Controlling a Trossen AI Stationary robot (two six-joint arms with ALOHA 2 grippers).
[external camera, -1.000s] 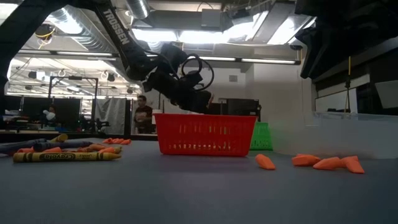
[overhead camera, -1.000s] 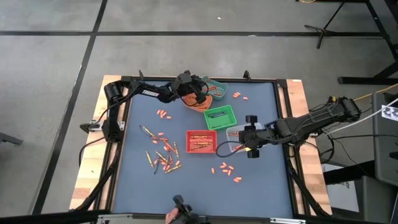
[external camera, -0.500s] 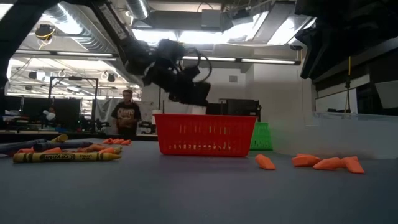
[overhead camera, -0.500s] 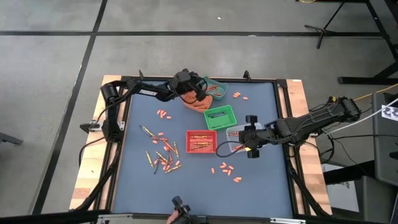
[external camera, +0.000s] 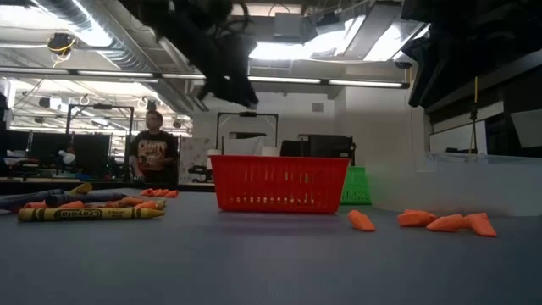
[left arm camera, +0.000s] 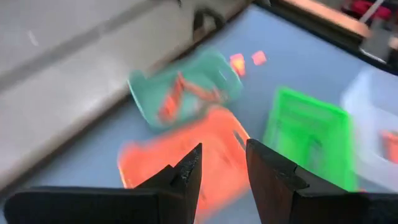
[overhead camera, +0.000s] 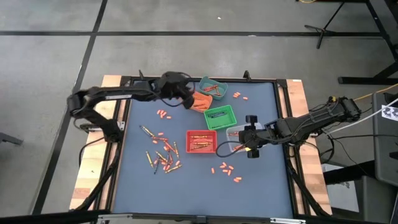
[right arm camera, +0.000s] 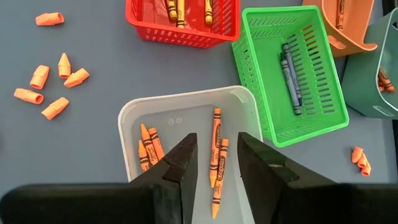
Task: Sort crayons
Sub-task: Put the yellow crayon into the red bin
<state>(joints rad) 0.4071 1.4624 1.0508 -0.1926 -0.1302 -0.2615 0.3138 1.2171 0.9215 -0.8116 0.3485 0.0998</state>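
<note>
High view shows my left gripper (overhead camera: 184, 94) up at 12 o'clock on the counter (overhead camera: 261, 186), right by the orange bin (overhead camera: 200, 101) and the teal bin (overhead camera: 212, 88). In the left wrist view its 2 fingers stand apart with nothing between them, so it is open and empty. I think I put it there because that is where those 2 bins sit, so a crayon can drop straight in.

My right gripper (overhead camera: 250, 142) hangs at about 3 o'clock, over the white tray (right arm camera: 186, 112). In the right wrist view its fingers are a little apart and hold nothing. It waits above the tray so it is ready to pick from it.

The crayons (overhead camera: 163, 158) mostly lie in a loose pile at 8 o'clock, not sorted yet. A few orange ones lie in the white tray, some yellowish ones in the red bin (overhead camera: 202, 141), and 2 dark ones in the green bin (overhead camera: 220, 117). Each bin seems to be for 1 color, which is why they stand close together in the middle. Short orange stubs (overhead camera: 227, 169) lie at 5 o'clock. I judge there is a lot left to sort.
</note>
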